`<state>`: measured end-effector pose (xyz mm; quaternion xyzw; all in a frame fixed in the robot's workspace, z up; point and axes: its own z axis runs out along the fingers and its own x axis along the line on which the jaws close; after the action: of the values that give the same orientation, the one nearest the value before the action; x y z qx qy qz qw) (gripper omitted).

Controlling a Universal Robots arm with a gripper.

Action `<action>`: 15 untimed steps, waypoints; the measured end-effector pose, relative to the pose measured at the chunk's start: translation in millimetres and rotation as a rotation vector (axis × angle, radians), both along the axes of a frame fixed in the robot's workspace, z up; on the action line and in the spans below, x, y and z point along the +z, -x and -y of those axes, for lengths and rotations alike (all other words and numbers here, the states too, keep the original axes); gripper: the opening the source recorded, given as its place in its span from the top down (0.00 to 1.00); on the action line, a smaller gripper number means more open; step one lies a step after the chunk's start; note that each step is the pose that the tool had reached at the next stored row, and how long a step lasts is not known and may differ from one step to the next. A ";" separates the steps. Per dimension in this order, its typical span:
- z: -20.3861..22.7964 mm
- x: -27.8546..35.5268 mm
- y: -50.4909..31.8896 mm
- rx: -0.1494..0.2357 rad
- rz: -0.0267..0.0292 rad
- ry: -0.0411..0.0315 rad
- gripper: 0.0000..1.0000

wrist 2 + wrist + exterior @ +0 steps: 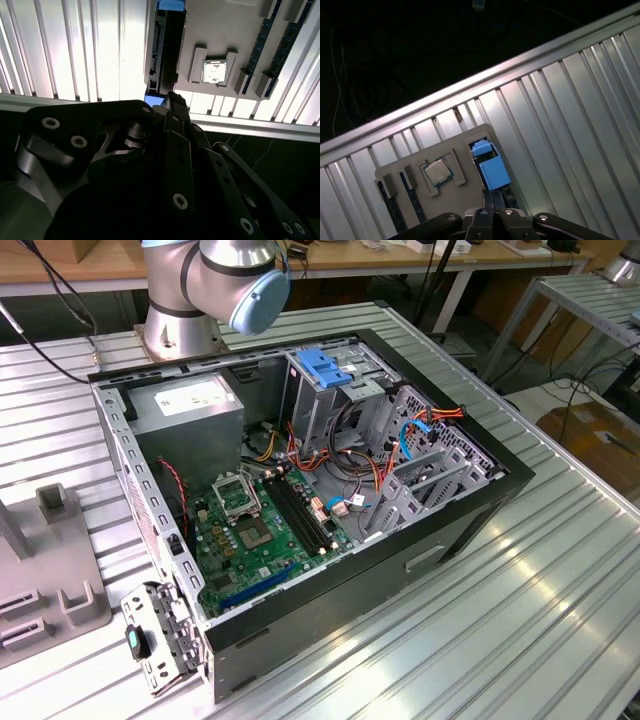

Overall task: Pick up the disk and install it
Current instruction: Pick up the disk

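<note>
The disk (489,166) stands on edge in a slot of a grey holder plate (452,150), its blue plastic rail facing up. In the second wrist view the disk (165,47) appears as a thin dark slab with a blue end. My gripper (495,212) hangs just over the near end of the disk, its dark linkages (175,150) in line with the slab. Whether it touches the disk is hidden. The open computer case (300,470) lies on its side on the table, with a grey drive cage and blue latch (325,365) at its far end.
On the holder plate sit a processor chip (437,171) and dark memory sticks (387,195). The ribbed metal table's edge (470,95) runs close behind the plate. Inside the case are a grey power supply box (190,405), a green motherboard (260,530) and loose cables. The arm's base (200,290) stands behind the case.
</note>
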<state>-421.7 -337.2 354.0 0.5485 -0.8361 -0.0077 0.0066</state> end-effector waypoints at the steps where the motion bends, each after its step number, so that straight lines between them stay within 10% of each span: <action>1: 0.0 -0.1 0.0 0.017 0.0006 0.0000 0.89; 8: 0.0 -1.6 0.0 0.147 0.0100 0.0001 0.89; 15: -0.1 -1.6 -1.4 0.163 0.0104 0.0001 0.89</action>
<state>-420.4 -337.1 352.4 0.6150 -0.7885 -0.0042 0.0029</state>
